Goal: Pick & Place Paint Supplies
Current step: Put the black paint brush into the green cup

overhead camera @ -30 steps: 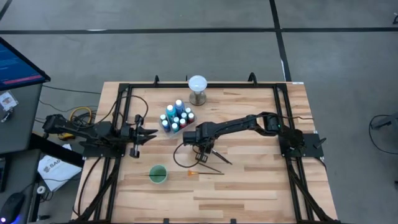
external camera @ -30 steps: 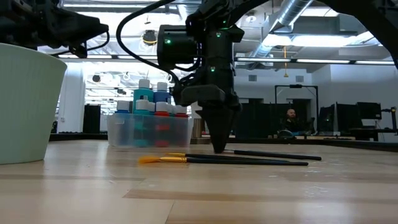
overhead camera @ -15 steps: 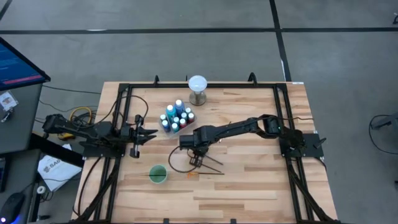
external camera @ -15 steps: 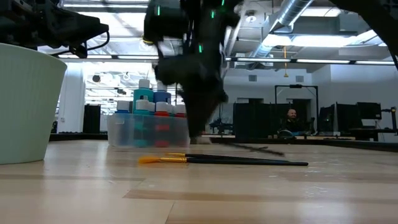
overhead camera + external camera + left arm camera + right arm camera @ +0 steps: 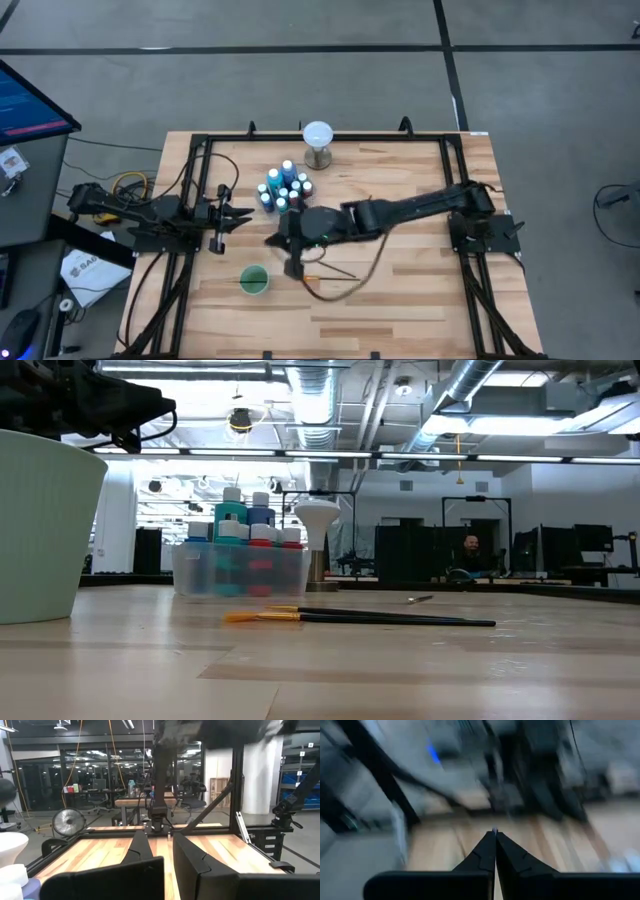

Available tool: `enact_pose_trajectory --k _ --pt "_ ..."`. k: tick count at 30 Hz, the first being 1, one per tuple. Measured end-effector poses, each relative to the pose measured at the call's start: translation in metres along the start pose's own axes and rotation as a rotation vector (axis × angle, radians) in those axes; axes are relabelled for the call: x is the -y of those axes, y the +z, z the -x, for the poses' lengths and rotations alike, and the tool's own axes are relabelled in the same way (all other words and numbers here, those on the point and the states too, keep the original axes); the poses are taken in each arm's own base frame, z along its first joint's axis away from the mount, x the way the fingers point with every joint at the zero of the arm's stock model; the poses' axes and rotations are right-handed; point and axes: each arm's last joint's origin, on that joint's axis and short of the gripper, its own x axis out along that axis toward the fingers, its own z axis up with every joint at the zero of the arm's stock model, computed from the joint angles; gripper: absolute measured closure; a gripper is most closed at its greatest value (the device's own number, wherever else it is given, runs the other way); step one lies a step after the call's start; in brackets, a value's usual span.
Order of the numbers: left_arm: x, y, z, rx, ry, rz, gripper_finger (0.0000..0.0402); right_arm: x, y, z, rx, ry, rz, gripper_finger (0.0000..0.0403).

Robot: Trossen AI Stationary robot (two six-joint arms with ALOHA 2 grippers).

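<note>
Reaching across the pale wooden table (image 5: 420,290), the right gripper (image 5: 294,262) hung above the boards between the small green cup (image 5: 254,280) and the brushes, its fingers (image 5: 487,851) pressed tightly together. A tiny pale speck showed at their tips in the right wrist view, possibly a brush end, though the blur made that uncertain. The thin dark-handled brushes (image 5: 335,272) lay flat on the table just beside that gripper, and the low view showed the orange-tipped one (image 5: 250,616) nearest the camera, with a long black handle (image 5: 400,620) running away from it. The white-capped paint bottles (image 5: 284,187) of blue, teal and red stood clustered in a clear plastic tub (image 5: 238,572) toward the back of the table. Just beyond them stood the white globe on a grey metal stand (image 5: 318,142). The left gripper (image 5: 236,213) waited at the table's left edge, clenched on nothing.
</note>
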Motion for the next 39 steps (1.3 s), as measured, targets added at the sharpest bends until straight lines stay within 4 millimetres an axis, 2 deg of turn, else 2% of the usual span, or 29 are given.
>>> enact_pose_trajectory --k 3,7,9,11,13,15,18,20,23,26,30,34,39 --pt "0.000 0.000 0.000 -0.002 0.000 0.000 0.0401 -0.019 0.015 0.001 0.213 0.074 0.047 0.0403" --pt "0.000 0.000 -0.001 -0.003 -0.001 0.000 0.0401 -0.032 0.020 0.000 0.349 0.118 0.116 0.0403" --pt "0.000 0.000 -0.001 -0.004 -0.001 -0.001 0.0401 -0.034 0.015 -0.013 0.395 0.135 0.124 0.0403" --pt "0.000 0.000 -0.001 -0.004 -0.001 -0.001 0.0401 -0.035 0.003 -0.025 0.361 0.151 0.152 0.0403" --pt "0.000 -0.001 -0.001 -0.006 -0.001 -0.001 0.0401 -0.038 -0.006 -0.040 0.403 0.186 0.151 0.0403" --pt "0.000 -0.001 -0.001 -0.007 -0.001 -0.001 0.0401 -0.038 -0.010 -0.047 0.430 0.191 0.146 0.0403" --pt "0.000 -0.002 -0.001 -0.014 -0.002 -0.003 0.0401 -0.039 -0.026 -0.064 0.419 0.186 0.147 0.0403" --pt "0.000 -0.001 -0.001 -0.009 -0.001 -0.002 0.0401 -0.037 -0.042 -0.076 0.353 0.153 0.156 0.0403" --pt "0.000 -0.001 -0.001 -0.007 -0.001 -0.001 0.0401 -0.035 -0.051 -0.086 0.343 0.140 0.156 0.0403" --pt "0.000 -0.001 -0.002 -0.009 -0.001 -0.002 0.0401 -0.031 -0.056 -0.088 0.285 0.106 0.163 0.0403" --pt "0.001 -0.001 -0.002 -0.007 -0.002 -0.001 0.0401 -0.026 -0.072 -0.101 0.228 0.072 0.151 0.0403" --pt "0.001 -0.002 -0.002 -0.014 -0.003 -0.003 0.0401 -0.025 -0.074 -0.102 0.209 0.044 0.142 0.0403" --pt "0.001 -0.002 -0.003 -0.018 -0.003 -0.004 0.0401 -0.022 -0.089 -0.106 0.093 0.001 0.169 0.0402"
